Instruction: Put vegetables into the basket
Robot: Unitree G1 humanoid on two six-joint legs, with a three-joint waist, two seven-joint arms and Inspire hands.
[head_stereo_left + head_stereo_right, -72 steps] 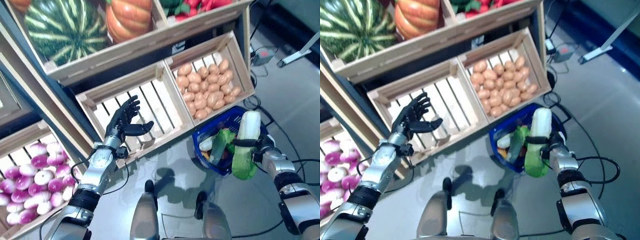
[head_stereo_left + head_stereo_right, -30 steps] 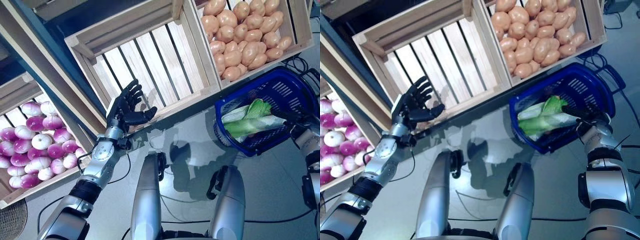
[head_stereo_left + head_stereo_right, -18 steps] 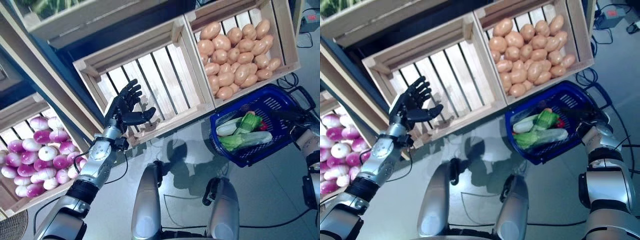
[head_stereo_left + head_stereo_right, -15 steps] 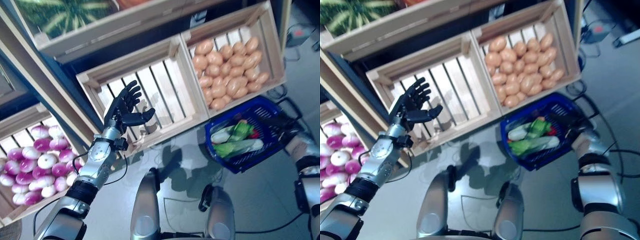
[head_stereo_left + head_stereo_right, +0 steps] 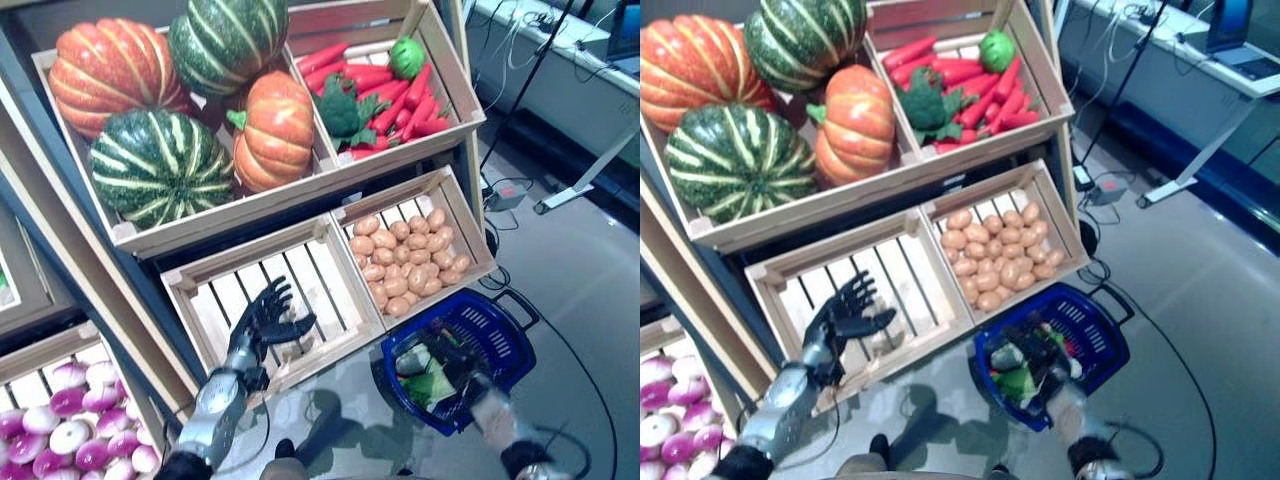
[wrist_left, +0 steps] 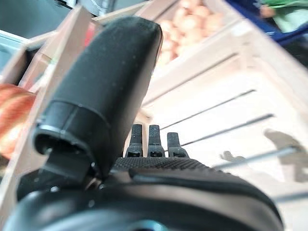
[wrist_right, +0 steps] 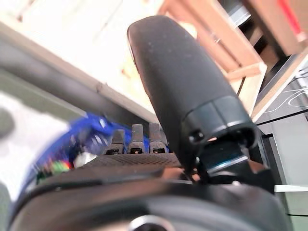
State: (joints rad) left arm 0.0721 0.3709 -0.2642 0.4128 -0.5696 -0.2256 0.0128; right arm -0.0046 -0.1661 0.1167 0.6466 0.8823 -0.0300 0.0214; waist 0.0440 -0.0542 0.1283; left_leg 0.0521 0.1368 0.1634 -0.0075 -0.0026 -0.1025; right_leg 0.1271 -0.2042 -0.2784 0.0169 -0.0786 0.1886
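At lower left of the left eye view we note a wooden crate of purple-and-white turnips [image 5: 60,430]. At upper left, striped green and ribbed orange pumpkins [image 5: 150,165] fill a wooden shelf box. Lower centre-left, our dark left hand [image 5: 262,322] is raised over an empty slatted wooden crate [image 5: 285,290], fingers straight and spread, thumb out to the side, gripping nothing. Upper centre, a crate holds red peppers and green broccoli [image 5: 375,85]. Below it, centre-right, a wooden crate of tan potatoes [image 5: 405,262]. At lower right the blue plastic basket [image 5: 495,335] sits on the grey floor [image 5: 590,300], containing a pale green leafy cabbage [image 5: 432,382] among other vegetables. Our right hand [image 5: 458,358] is over the basket's inside; its wrist view shows straight fingers, holding nothing.
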